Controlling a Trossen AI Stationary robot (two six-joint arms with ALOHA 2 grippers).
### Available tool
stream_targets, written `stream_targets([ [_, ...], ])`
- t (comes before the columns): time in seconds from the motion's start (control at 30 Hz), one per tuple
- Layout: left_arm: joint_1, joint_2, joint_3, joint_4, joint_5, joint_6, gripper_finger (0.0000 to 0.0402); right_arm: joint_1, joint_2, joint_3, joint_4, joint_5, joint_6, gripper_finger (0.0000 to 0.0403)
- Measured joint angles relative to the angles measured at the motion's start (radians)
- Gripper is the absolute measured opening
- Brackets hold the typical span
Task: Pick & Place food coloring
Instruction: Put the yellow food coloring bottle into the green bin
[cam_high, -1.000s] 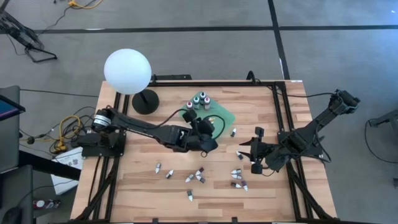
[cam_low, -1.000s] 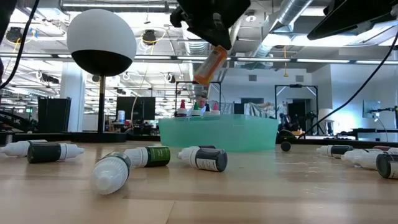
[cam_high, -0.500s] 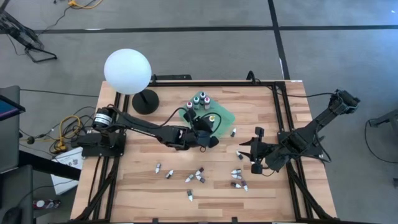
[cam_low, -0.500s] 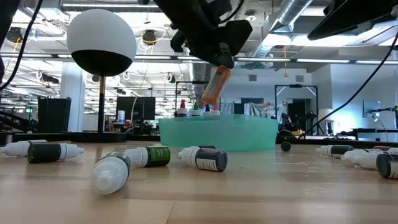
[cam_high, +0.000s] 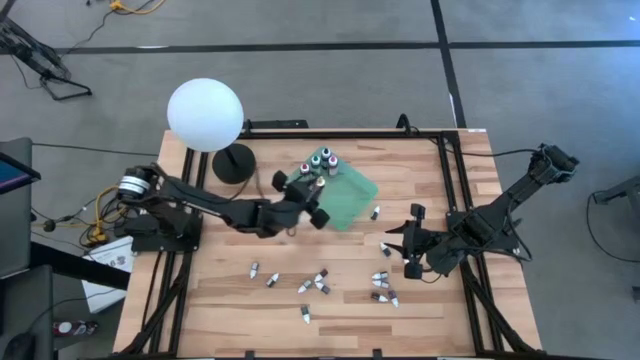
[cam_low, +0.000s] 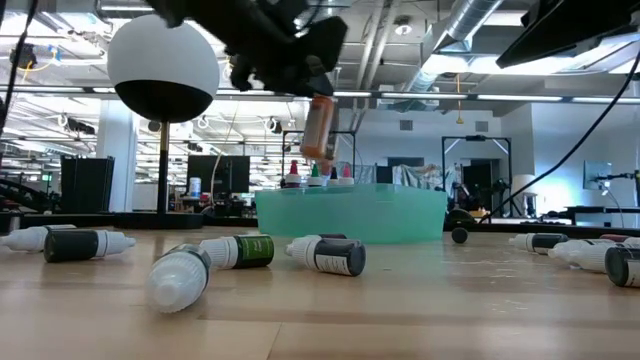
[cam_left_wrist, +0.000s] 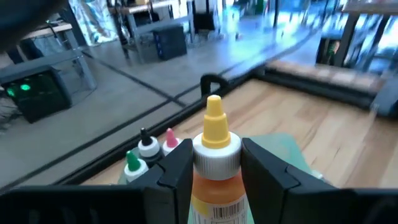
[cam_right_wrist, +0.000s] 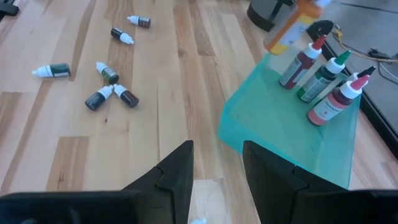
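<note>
My left gripper (cam_high: 312, 192) is shut on an orange food coloring bottle (cam_left_wrist: 214, 168) with a white collar and a yellow tip. It hovers over the left corner of the green tray (cam_high: 350, 195). Four capped bottles (cam_right_wrist: 323, 78) stand upright in the tray's far corner. Several small food coloring bottles (cam_high: 320, 282) lie on their sides on the near half of the wooden table. My right gripper (cam_right_wrist: 217, 171) waits open to the tray's right, with nothing between its fingers. My left gripper pinches the orange bottle between its two fingers at the white collar (cam_left_wrist: 200, 158), just under the yellow tip. The fingers (cam_left_wrist: 177, 171) come nearly level from the table's left side. The bottle (cam_low: 318, 125) hangs about upright, tip up, lifted clear above the tray.
A white globe lamp (cam_high: 205, 115) on a black base stands at the far left, close to the left arm. More loose bottles (cam_high: 385, 285) lie near my right gripper. Bare wood shows between the tray and the scattered bottles.
My left gripper has carried the orange bottle toward the table's left edge and a little down, from over the tray's middle to its left corner. The wrist has rolled, and the bottle has come from tilted to about upright.
</note>
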Motion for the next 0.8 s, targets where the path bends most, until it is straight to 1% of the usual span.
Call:
stream_targets([
  [0.07, -0.002, -0.024, -0.069, 0.105, 0.000, -0.002, 0.0107, 0.000, 0.000, 0.000, 0.002, 0.000, 0.000, 0.0131],
  [0.2, -0.002, -0.024, -0.188, 0.341, 0.008, -0.002, 0.0106, 0.000, 0.000, 0.000, 0.013, 0.001, 0.000, 0.0131],
  [0.27, 0.001, -0.019, -0.226, 0.438, 0.001, -0.009, 0.0107, 0.000, 0.000, 0.000, 0.015, 0.001, 0.000, 0.0131],
  [0.33, 0.002, -0.004, -0.256, 0.505, -0.030, 0.003, 0.0107, 0.000, 0.000, 0.000, 0.027, 0.001, 0.000, 0.0131],
  [0.4, 0.004, 0.022, -0.266, 0.571, -0.049, 0.022, 0.0107, 0.000, 0.000, 0.000, 0.032, 0.001, 0.000, 0.0131],
  [0.6, 0.021, 0.138, -0.261, 0.679, -0.084, 0.065, 0.0107, -0.001, 0.000, 0.000, 0.032, 0.001, 0.000, 0.0131],
  [0.67, 0.026, 0.158, -0.259, 0.713, -0.096, 0.070, 0.0107, 0.000, 0.000, 0.000, 0.032, 0.001, 0.000, 0.0131],
  [0.8, 0.029, 0.160, -0.263, 0.716, -0.117, 0.090, 0.0106, 0.000, 0.000, 0.000, 0.030, 0.001, 0.000, 0.0131],
])
